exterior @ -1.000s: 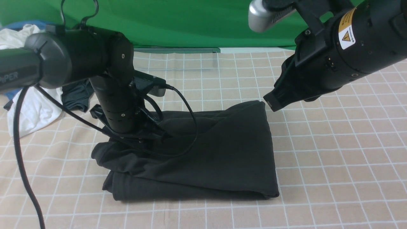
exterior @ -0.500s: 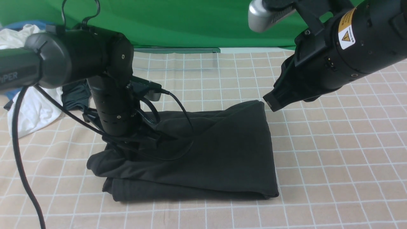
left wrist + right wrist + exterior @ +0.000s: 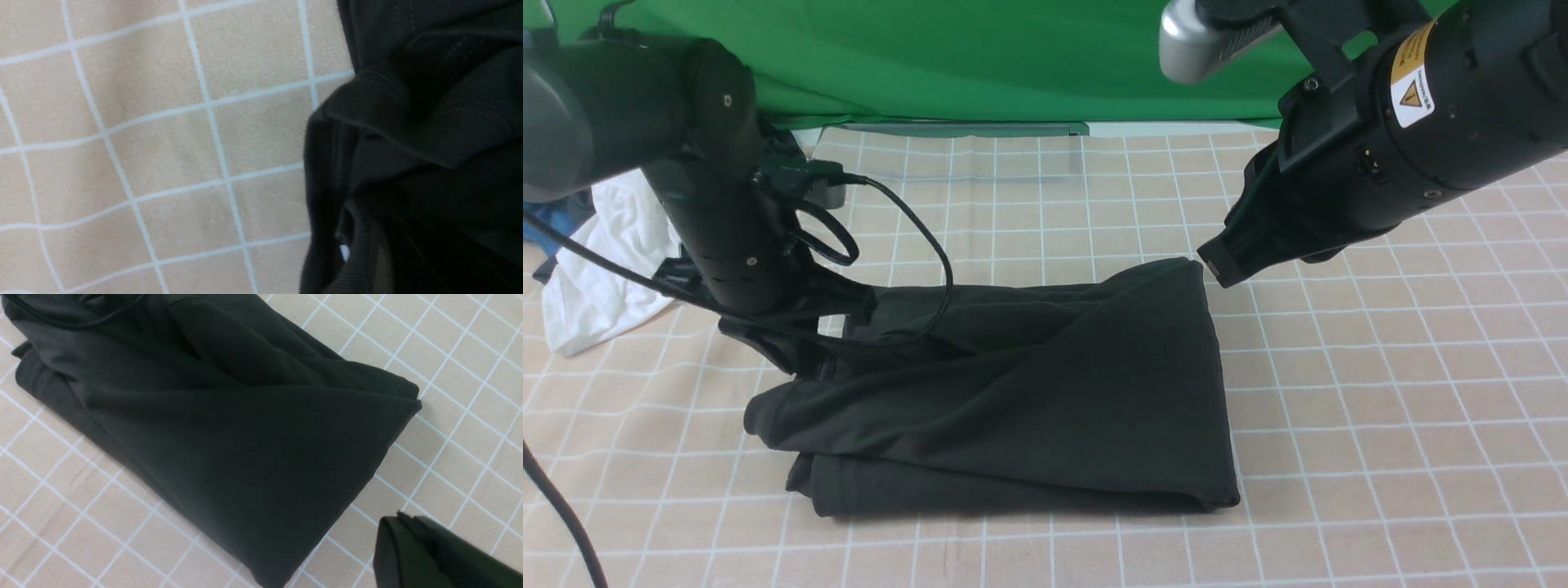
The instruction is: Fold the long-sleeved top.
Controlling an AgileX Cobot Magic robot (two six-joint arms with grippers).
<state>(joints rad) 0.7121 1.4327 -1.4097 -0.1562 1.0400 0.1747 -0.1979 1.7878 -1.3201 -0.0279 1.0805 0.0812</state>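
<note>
1. Long-sleeved top (image 3: 1045,392): a large black soft cotton garment, folded into a roughly rectangular, layered bundle lying flat near the middle of the surface (image 3: 1380,408), which is covered by a beige cloth with a white grid.
2. Bundle's left end: looser and thicker, with rounded folds stacked one on another; in the left wrist view, overlapping hems and a ribbed edge show at this end (image 3: 408,143), with a small white speck among the folds.
3. Bundle's right end: a smooth, flat panel, its far right corner raised to a point; the right wrist view shows this panel as one broad dark sheet (image 3: 245,449).
4. Left hand (image 3: 796,339): shut, low at the far left edge of the top; whether it pinches any fabric cannot be told, since dark parts merge with dark cloth.
5. Black cable (image 3: 931,269): loops from the left arm down over the top's far edge.
6. Right hand (image 3: 1213,265): shut, empty, hanging high above the surface, well clear of the top.
7. White crumpled garment (image 3: 596,278): at the far left of the surface, apart from the top.
8. Green backdrop (image 3: 972,57): behind the far edge.
</note>
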